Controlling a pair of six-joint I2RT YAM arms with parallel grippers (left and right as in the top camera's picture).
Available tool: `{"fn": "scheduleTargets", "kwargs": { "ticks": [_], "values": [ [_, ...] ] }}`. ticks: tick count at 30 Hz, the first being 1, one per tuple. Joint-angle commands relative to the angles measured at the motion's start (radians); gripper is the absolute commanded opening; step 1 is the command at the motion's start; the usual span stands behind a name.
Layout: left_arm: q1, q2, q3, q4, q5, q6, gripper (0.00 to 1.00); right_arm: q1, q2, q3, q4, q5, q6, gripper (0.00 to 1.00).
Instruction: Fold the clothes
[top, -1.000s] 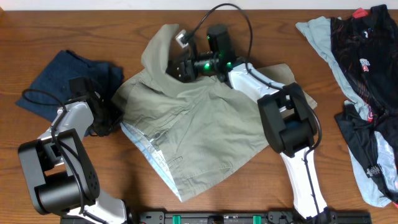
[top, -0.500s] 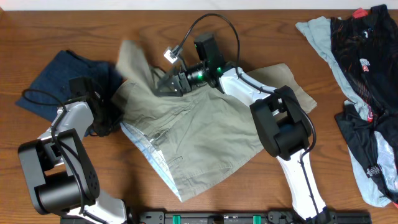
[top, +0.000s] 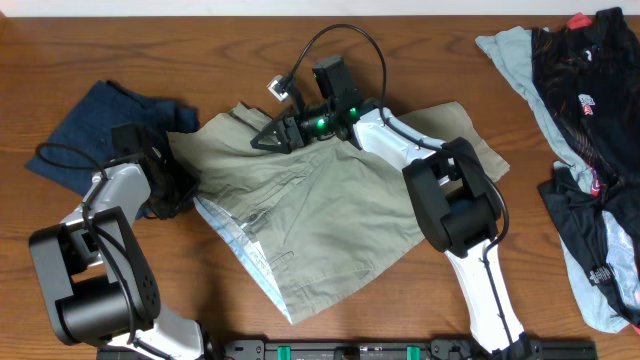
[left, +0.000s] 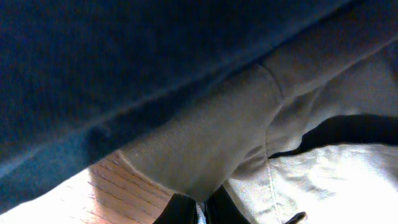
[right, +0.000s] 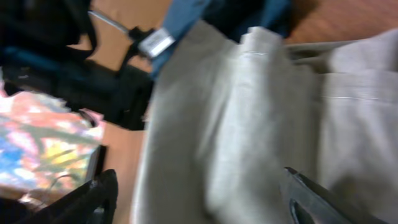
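Nearest the front edge of the table (top: 380, 305), the shorts (top: 320, 210) lie spread across the middle. A strip of pale lining (top: 235, 245) shows along their lower-left edge.

A little farther back, on the left, the left gripper (top: 176, 192) sits low against the side hem of the shorts. Its wrist camera is filled with khaki hem and a dark blue garment (left: 124, 50) just behind. Only the very tips of its fingers show at the bottom of that view, so whether the jaws are clamped on the hem cannot be told.

Farther back, the right gripper (top: 266, 137) reaches over the upper left of the shorts. A second ago its jaws were already open beside one leg (top: 225, 135) raised toward the back of the table. That leg has since been swung across and now lies flat on the rest of the shorts, its edge close to the dark blue garment. In the right wrist view the two black fingers (right: 99, 193) stand wide apart with cloth below them, so the jaws have let go. It seems the first fold is laid, and more folding is likely needed.

At the far right, well apart, lies a pile of clothes (top: 580, 120).
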Motion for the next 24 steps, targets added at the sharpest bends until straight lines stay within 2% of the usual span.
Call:
{"fn": "scheduleTargets", "kwargs": {
  "ticks": [1,3,7,11,18,24],
  "values": [
    [0.008,0.019,0.013,-0.009,-0.020,0.006,0.07,0.003,-0.007,0.029,-0.034,0.134,-0.059,0.89],
    [0.008,0.019,0.013,-0.009,-0.020,0.006,0.07,0.012,-0.008,0.061,-0.114,0.214,-0.099,0.99],
    [0.008,0.019,0.013,-0.009,-0.020,0.006,0.07,0.038,-0.008,0.188,-0.371,0.465,-0.264,0.99],
    [0.008,0.019,0.013,-0.008,-0.020,0.006,0.07,0.058,-0.008,0.294,-0.515,0.642,-0.370,0.99],
    [0.008,0.019,0.013,-0.008,-0.020,0.006,0.08,0.092,0.000,0.319,-0.522,0.657,-0.400,0.99],
    [0.008,0.019,0.013,-0.008,-0.020,0.006,0.08,0.121,0.041,0.319,-0.438,0.761,-0.401,0.88]
  ]
}}
